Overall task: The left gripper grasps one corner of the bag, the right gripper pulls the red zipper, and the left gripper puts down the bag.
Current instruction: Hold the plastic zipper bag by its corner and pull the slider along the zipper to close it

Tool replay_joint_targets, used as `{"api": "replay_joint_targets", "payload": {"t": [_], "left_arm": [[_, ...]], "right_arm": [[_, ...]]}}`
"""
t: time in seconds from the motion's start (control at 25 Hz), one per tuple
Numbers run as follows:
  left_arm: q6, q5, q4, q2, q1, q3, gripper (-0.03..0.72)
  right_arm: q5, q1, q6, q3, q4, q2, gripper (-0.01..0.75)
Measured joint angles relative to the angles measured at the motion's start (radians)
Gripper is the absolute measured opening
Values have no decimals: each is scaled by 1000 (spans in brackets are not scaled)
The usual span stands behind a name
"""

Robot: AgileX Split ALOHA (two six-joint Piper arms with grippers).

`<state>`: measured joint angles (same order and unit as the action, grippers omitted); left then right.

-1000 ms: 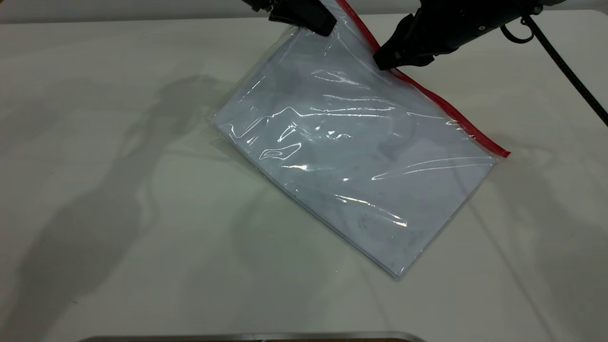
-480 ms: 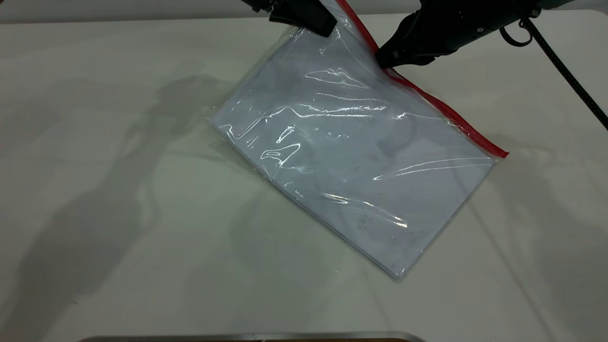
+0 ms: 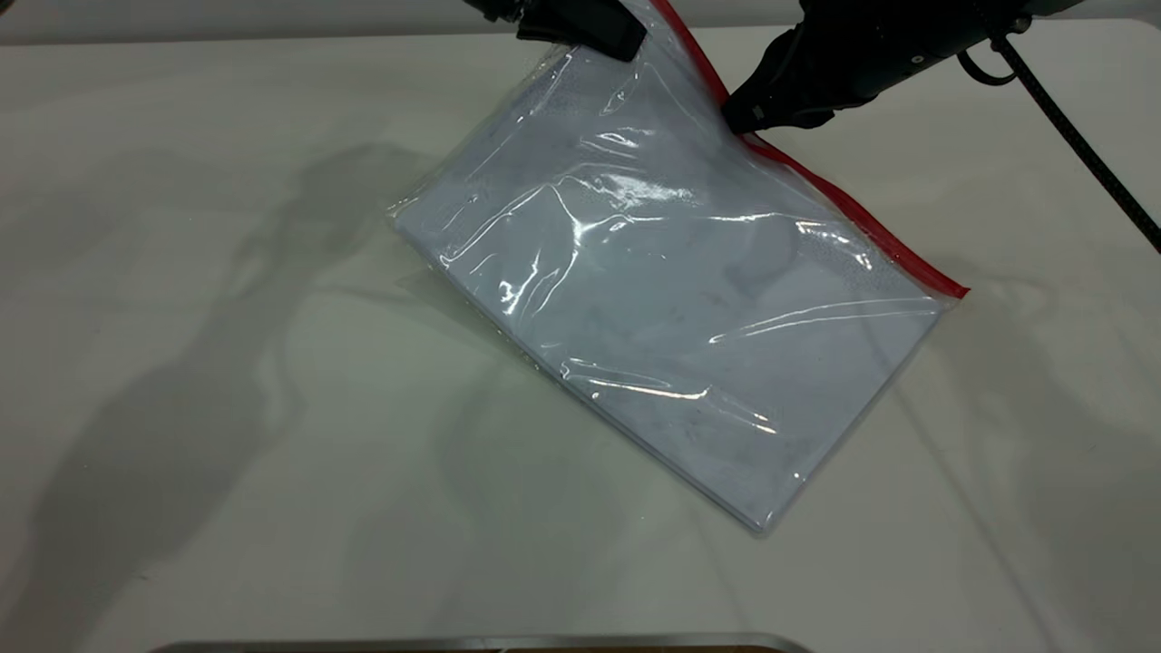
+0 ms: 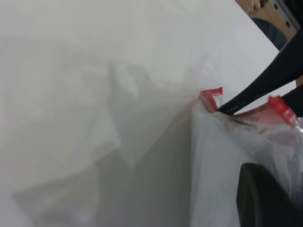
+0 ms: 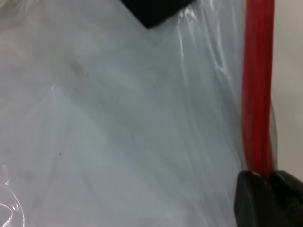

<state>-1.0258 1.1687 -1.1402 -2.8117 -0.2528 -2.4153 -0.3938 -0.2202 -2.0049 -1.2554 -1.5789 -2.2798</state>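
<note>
The bag (image 3: 671, 299) is a clear pouch with white sheets inside, lying slanted on the white table (image 3: 181, 363). Its far corner is lifted off the surface. The left gripper (image 3: 621, 41) is shut on that raised corner at the top edge of the exterior view. One of its fingers (image 4: 265, 198) shows against the plastic in the left wrist view, near the zipper's red end (image 4: 211, 97). The red zipper (image 3: 843, 213) runs along the bag's right long edge. The right gripper (image 3: 739, 118) is shut on the red strip (image 5: 258, 94), its fingers (image 5: 253, 194) clamped on either side of it.
The right arm's ribbed cable (image 3: 1070, 136) hangs over the table's right side. A metal edge (image 3: 481, 642) lies along the near edge of the exterior view. The table's left third holds only shadows.
The left gripper has risen slightly, lifting the bag's upper part; its wrinkles have shifted and its left corner has slid a little left. The right gripper has stayed on the zipper.
</note>
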Motion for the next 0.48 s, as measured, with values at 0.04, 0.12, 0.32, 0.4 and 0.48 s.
{"api": "replay_joint_targets", "payload": {"t": [0.04,0.12,0.32,0.4,0.48], "left_arm": [[0,0,-1,-1,3,0,53],[2,0,-7,-1,11,0,53],[4,0,-6,-1,22,1,53],[5,0,-8,-1,28,2,53],[6,0,-14,-1,36,2,53]], "right_arm": [[0,0,1,-2,1,0,33],[0,0,3,-5,1,-8,33],[3,13,4,-7,0,-38,33],[11,23,5,-7,2,-47,33],[22,38,8,-6,8,-52,33]]}}
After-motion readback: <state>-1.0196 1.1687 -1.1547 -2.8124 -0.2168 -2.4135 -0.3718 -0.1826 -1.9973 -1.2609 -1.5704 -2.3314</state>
